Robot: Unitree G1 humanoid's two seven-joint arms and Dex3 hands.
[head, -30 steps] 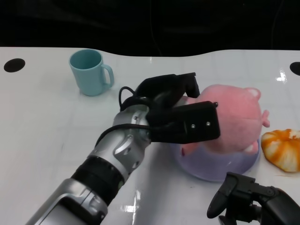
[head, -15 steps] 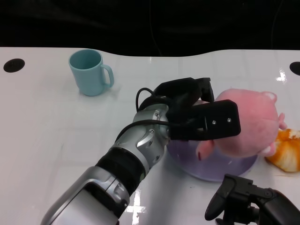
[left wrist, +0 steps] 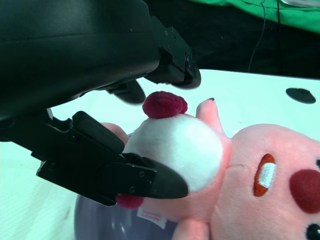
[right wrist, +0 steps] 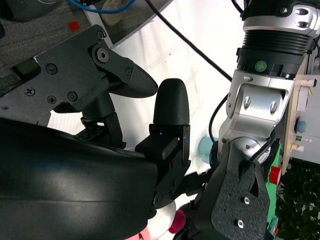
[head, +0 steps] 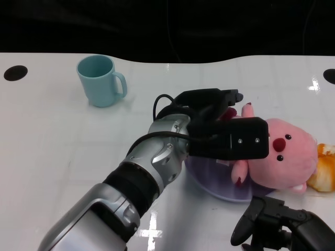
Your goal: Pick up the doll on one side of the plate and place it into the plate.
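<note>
My left hand [head: 225,133] and the doll [head: 275,157] cover the plate [head: 209,180], blocking it. An orange toy [head: 324,170] touches the doll's far side. A mug [head: 101,80] stands well apart; open table [head: 52,136] lies between.

Left arm [head: 141,183]: silver forearm running from lower left of the head view up toward centre | Left hand [head: 220,130]: black fingers [left wrist: 150,182] opening around the doll [head: 280,159], letting go of it | Right hand [head: 282,227]: lower right of the frame, low, fingers apart, holding nothing
</note>
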